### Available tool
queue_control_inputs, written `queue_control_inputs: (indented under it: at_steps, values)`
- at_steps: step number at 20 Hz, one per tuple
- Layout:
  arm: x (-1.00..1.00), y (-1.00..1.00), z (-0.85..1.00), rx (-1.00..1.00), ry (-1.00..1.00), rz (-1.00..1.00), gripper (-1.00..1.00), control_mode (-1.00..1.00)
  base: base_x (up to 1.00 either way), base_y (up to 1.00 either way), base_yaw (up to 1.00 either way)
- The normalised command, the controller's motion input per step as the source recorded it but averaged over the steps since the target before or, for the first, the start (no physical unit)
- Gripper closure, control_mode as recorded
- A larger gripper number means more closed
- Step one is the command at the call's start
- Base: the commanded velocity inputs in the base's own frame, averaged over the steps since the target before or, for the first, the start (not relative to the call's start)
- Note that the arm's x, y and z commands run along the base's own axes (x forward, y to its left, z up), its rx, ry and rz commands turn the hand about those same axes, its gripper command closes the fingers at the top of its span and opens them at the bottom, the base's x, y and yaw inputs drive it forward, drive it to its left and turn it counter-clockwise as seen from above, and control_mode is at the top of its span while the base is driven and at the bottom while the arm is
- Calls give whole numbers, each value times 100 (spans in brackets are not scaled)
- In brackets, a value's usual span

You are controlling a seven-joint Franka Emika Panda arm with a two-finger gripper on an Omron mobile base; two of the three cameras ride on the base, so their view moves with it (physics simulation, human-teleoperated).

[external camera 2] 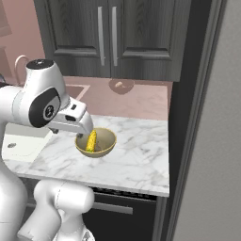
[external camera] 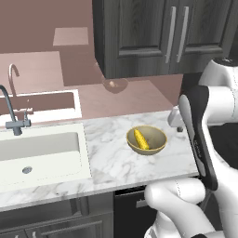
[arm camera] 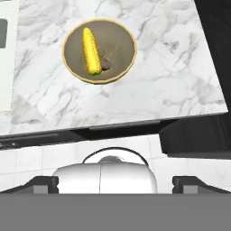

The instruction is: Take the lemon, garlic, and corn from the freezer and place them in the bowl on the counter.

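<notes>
The corn (external camera: 141, 139) lies inside the bowl (external camera: 159, 145), slanted across its floor, one end toward the rim. The bowl stands on the counter (external camera: 111, 158), right of the sink (external camera: 42, 153) and well apart from it, with bare marble on every side. In the hand view the bowl (arm camera: 124, 61) sits toward the far part of the slab, and open counter (arm camera: 158, 90) runs from it to the near edge and to the right edge, where the stone ends against a dark gap. In the right base view the corn (external camera 2: 92, 140) and bowl (external camera 2: 109, 146) sit just beyond the arm's wrist; right of them the marble (external camera 2: 136, 155) stays free up to the tall grey freezer (external camera 2: 212, 155), whose front fills the right side. Dark cabinets (external camera 2: 108, 37) hang over the far wall. The jaws (arm camera: 116, 181) are spread wide, holding nothing, their tips at the bottom corners of the hand view, hovering off the near edge of the counter, over the floor.
</notes>
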Motion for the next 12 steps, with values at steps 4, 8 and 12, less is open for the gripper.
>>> queue_control_inputs:
  at_steps: [4, 8, 12]
  values:
    - [-31, 0, 31, 0, -13, 0, -100, -100, 0, 0, 0]
    - [-46, 0, 34, 0, -10, 0, -100, -100, 0, 0, 0]
    - [-39, 0, 27, 0, -13, 0, -100, -100, 0, 0, 0]
